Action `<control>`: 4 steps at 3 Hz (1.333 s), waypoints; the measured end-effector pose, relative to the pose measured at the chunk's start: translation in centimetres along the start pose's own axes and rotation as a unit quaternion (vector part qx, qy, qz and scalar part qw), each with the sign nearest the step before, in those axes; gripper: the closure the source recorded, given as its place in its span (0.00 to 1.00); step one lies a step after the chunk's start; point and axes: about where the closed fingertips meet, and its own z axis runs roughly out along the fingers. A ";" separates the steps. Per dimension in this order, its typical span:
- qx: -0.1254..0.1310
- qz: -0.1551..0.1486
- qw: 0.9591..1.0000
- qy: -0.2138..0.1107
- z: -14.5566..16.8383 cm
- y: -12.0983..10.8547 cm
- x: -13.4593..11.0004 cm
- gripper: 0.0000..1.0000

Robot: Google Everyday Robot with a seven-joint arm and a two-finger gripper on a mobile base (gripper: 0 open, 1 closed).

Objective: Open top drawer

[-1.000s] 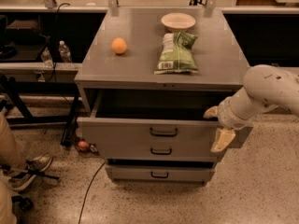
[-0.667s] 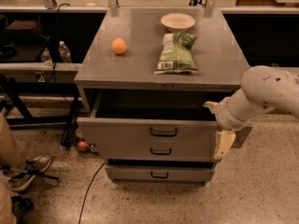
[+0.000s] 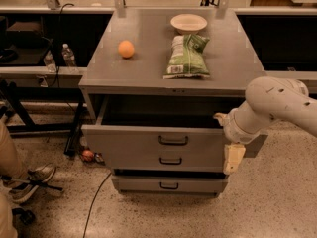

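Observation:
The grey three-drawer cabinet [image 3: 163, 71] stands in the middle of the camera view. Its top drawer [image 3: 129, 142] is pulled out toward me, and its dark inside shows behind the front panel. The black wire handle [image 3: 173, 140] sits at the centre of that panel. My gripper [image 3: 233, 158] hangs at the drawer front's right end, pointing down, astride the panel's top edge and well to the right of the handle. My white arm [image 3: 277, 105] reaches in from the right edge.
On the cabinet top lie an orange [image 3: 126, 48], a green snack bag [image 3: 188, 56] and a white bowl [image 3: 188, 22]. Two shorter drawers [image 3: 171, 160] sit below. A person's leg and shoe [image 3: 29, 176] are at the left, with a floor cable [image 3: 94, 202] and water bottles [image 3: 68, 56].
My gripper has sunk a little along the drawer front's right end. The drawer stays pulled out as before.

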 end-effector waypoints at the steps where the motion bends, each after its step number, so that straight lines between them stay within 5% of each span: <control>1: -0.008 0.010 1.000 0.006 0.9 0.0 0.7 0.17; 4: -0.011 0.040 0.999 0.017 0.3 2.7 2.2 0.96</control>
